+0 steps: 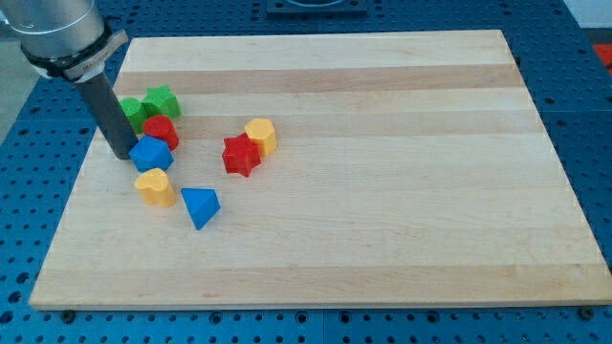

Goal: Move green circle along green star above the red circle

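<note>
My tip point(124, 153) rests on the board at the view's left, just left of a blue block point(151, 153) and apparently touching it. A green block point(136, 111), probably the circle, sits right beside the rod and is partly hidden by it. The green star point(163, 99) touches it on the right. The red circle point(161, 131) lies just below both green blocks and just above the blue block. The tip is lower left of the red circle and below the green circle.
A yellow block point(154, 186) lies below the blue block. A blue triangle point(200, 206) is lower right of it. A red star point(240, 155) and a yellow hexagon point(260, 137) touch each other further right. The board's left edge point(84, 162) is close to the tip.
</note>
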